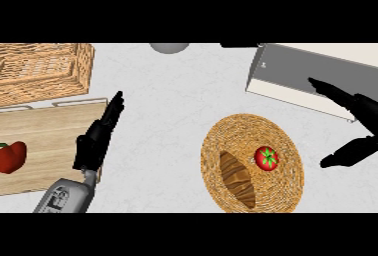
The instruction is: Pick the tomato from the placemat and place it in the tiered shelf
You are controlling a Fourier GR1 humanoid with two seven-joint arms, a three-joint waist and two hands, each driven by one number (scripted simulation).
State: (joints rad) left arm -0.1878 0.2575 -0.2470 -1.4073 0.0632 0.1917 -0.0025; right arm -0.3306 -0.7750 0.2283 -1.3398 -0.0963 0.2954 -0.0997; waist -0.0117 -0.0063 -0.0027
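**Tomato on the placemat, my right hand spread beside it**

I take the round woven placemat (251,162) as my landmark and go from left to right.

Far to its left, at the upper corner, stands a wicker basket (44,70). Below that lies a wooden cutting board (48,145), with a red pepper (11,156) at its left edge. My left hand (96,142) sits over the board's right edge, well left of the placemat; its fingers are straight and together, pointing away from me, and it holds nothing.

On the placemat, left of centre, lies a brown loaf of bread (238,177). Just to the right of the loaf rests the tomato (266,158), red with its green stem facing up, still on the mat.

Above and to the right of the placemat is the grey tiered shelf (295,75), lying at a slant toward the right edge.

My right hand (358,130) is off the placemat's right rim, apart from the tomato and not touching it. Fingers and thumb are spread wide, fingers reaching up over the shelf's edge, thumb pointing back toward the mat. It grips nothing.

A grey rounded object (169,47) shows at the top edge, above the mat's left side.
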